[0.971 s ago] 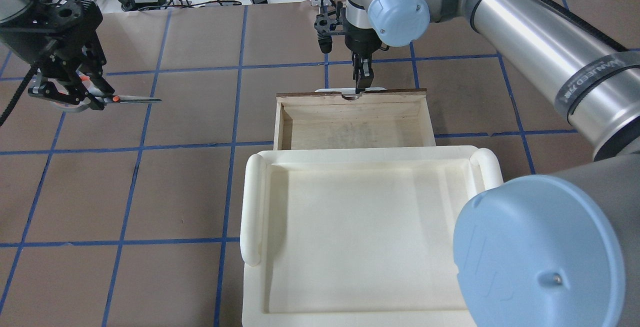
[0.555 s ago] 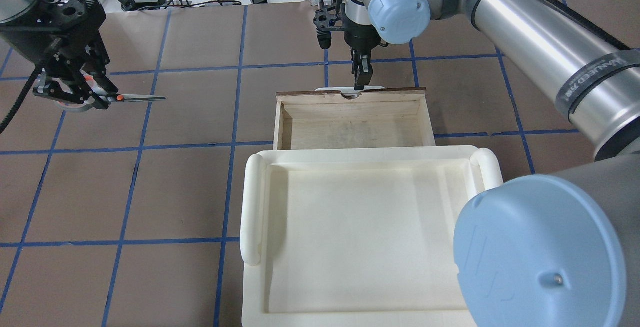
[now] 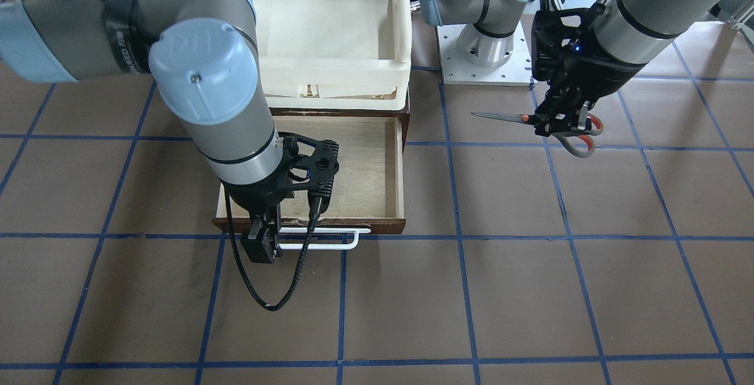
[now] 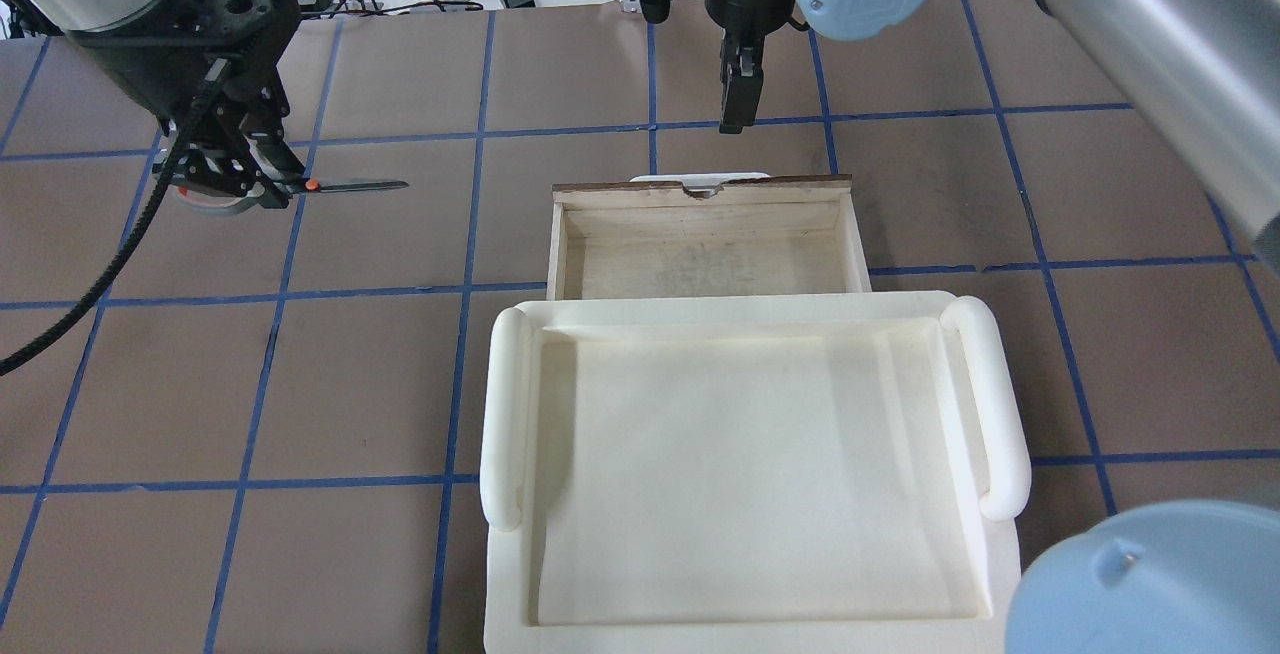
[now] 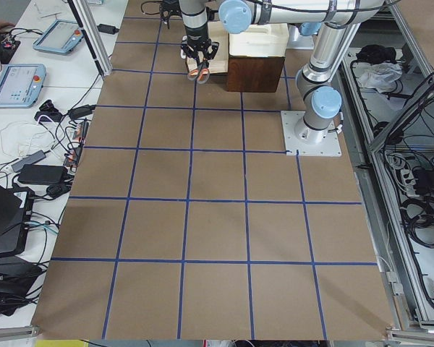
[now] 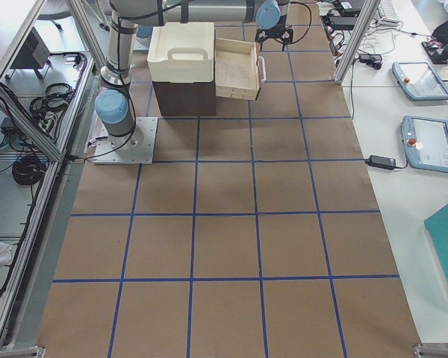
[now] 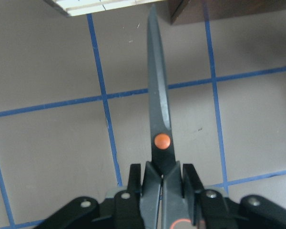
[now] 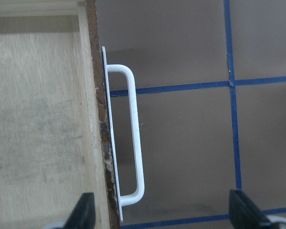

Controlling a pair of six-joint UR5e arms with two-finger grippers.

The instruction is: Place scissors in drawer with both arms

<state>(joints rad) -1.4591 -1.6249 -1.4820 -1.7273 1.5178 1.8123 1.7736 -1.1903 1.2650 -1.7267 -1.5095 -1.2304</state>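
My left gripper (image 4: 235,174) is shut on the scissors (image 4: 345,185) at their handles and holds them level above the table, left of the drawer. The blades point toward the drawer. The left wrist view shows the orange pivot dot and the blades (image 7: 158,109) ahead of the fingers. The drawer (image 4: 700,254) is pulled out, with nothing in it. My right gripper (image 4: 735,99) hangs above and just beyond its white loop handle (image 8: 133,143). In the right wrist view its fingertips (image 8: 83,212) stand wide apart, open and empty.
A cream-white plastic tray (image 4: 505,404) sits on top of the dark cabinet, just behind the open drawer. The right arm's cable (image 3: 277,291) hangs in front of the drawer front. Bare brown table with blue grid lines lies around both arms.
My right gripper has left the drawer handle and risen away from it. My left gripper has moved right toward the drawer with the scissors in it.
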